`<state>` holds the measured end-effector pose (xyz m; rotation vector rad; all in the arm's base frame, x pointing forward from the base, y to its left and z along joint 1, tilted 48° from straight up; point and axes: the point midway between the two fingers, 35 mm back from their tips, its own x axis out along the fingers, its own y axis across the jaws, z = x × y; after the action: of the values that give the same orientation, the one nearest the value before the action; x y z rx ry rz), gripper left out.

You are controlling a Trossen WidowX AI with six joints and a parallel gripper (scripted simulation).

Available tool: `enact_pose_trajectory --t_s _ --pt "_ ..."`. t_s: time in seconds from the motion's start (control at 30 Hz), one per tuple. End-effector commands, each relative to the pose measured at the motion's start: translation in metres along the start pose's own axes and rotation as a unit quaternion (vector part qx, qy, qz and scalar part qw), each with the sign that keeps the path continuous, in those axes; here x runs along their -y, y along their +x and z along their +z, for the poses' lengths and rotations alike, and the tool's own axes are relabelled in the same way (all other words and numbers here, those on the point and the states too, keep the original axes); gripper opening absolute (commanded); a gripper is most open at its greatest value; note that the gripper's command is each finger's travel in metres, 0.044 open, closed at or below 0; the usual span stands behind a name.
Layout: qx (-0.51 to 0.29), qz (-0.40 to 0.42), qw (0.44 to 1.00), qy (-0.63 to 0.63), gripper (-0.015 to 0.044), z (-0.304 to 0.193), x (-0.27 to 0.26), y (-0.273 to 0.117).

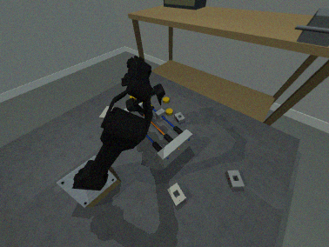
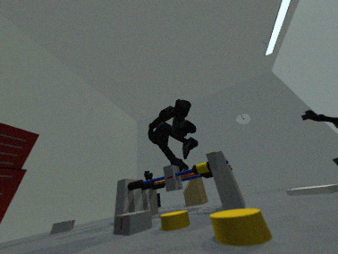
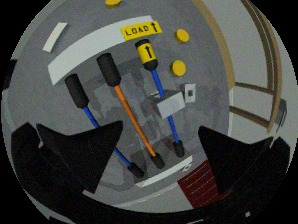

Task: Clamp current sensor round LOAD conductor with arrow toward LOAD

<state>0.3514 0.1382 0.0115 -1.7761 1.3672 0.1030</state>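
The claw (image 1: pixel 147 102) (image 2: pixel 190 147) (image 3: pixel 161 127) is spread wide with nothing between its fingers, hanging above the wires, apart from them. Below it, seen through the gap in the wrist view, the current sensor (image 1: pixel 160 113) (image 2: pixel 172 178) (image 3: pixel 171 106) sits round the blue LOAD conductor (image 2: pixel 184 172) (image 3: pixel 157 83), partway along it and off the bench (image 1: pixel 261 209). I cannot tell whether it is latched, or which way its red mark points.

Also beneath the claw run an orange conductor (image 1: pixel 157 128) (image 3: pixel 131 113) and a second blue conductor (image 1: pixel 150 137) (image 3: pixel 91 117). Farther out, past the sleeve with the black arrow, the yellow LOAD marker (image 3: pixel 141 30) lies on a pale end support. Beyond the sensor, off to one side of the claw, are a small grey block with a square hole (image 1: pixel 182 119) (image 3: pixel 186 97) and two yellow discs (image 1: pixel 169 111) (image 2: pixel 174 221) (image 3: pixel 178 68).
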Motion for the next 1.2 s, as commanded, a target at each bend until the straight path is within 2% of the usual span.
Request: enact_pose_trajectory --t_s 0.0,0.1,0.53,0.97,1.17 --pt "-0.022 -0.084 0.965 0.247 0.044 0.002 -0.03 -0.005" --pt "-0.01 -0.122 0.934 0.336 0.044 0.003 -0.04 -0.009" --pt "0.068 -0.203 0.827 0.52 0.044 0.006 -0.063 -0.02" --pt "0.179 -0.216 0.666 0.691 0.044 0.01 -0.079 -0.029" --pt "0.183 -0.215 0.661 0.695 0.044 0.01 -0.079 -0.029"
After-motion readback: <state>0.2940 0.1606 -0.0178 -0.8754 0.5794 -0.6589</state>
